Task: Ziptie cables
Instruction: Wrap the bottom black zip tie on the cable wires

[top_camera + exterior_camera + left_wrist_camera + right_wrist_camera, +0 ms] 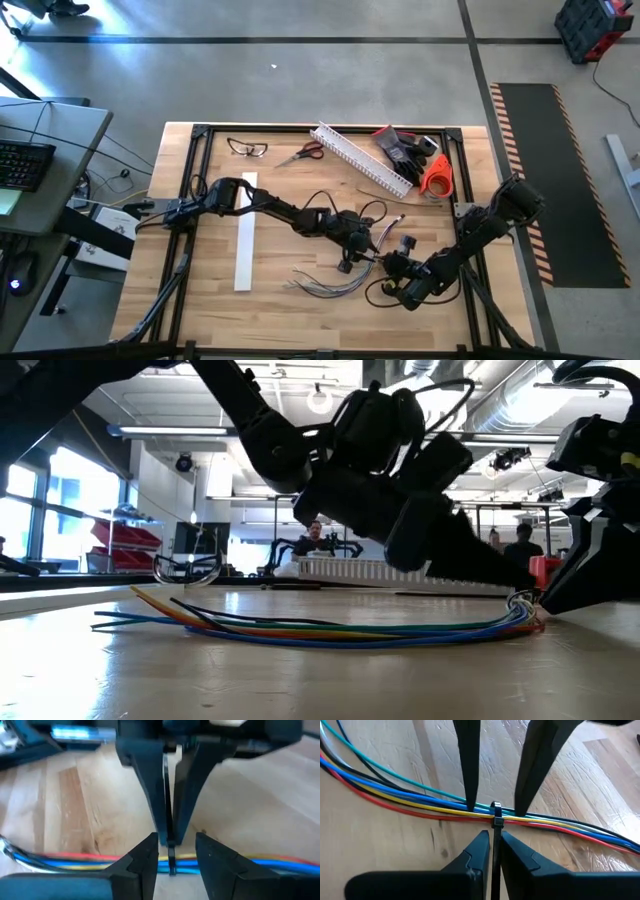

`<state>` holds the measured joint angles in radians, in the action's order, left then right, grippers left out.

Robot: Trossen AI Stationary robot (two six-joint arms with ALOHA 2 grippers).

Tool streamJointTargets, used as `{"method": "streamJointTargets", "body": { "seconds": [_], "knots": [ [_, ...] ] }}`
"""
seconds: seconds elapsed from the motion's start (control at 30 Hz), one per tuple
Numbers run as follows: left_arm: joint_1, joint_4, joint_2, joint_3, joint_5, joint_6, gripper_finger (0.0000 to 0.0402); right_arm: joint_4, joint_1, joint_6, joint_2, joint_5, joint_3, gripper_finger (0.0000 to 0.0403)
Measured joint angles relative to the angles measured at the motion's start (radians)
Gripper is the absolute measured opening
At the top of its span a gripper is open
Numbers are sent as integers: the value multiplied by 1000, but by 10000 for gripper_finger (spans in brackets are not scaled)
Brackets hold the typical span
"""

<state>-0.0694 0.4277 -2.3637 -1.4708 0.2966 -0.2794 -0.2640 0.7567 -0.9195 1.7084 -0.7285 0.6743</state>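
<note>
- Your cables (410,802) lie flat; the ziptie (496,827) crosses them squarely.
- Right gripper (492,845) pinches the ziptie tail.
- Left gripper (175,852) straddles it, parted.

- Cables (410,802) lay flat on the table (200,290), toward its near middle, fanned loose at one end.
- Ziptie (496,820) wrapped around the cables, tail pinched between the closed fingers of the right gripper (495,845).
- Left gripper (172,852) stood opposite, fingers parted, straddling the ziptie, tips at the cables.
- Slotted channel (362,160), scissors (305,152) and glasses (247,149) lay along the far edge, well apart from the cables.
</note>
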Motion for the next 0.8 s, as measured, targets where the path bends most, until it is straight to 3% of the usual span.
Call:
{"method": "streamJointTargets", "body": {
  "seconds": [0.23, 0.8],
  "knots": [
    [0, 38, -29, 0, -44, 5, 113, 7, -2, 0, 0, 0, 0, 28],
    [0, 42, -29, -4, -43, -20, 112, 27, -4, -50, 0, 2, 0, 27]
  ]
}}
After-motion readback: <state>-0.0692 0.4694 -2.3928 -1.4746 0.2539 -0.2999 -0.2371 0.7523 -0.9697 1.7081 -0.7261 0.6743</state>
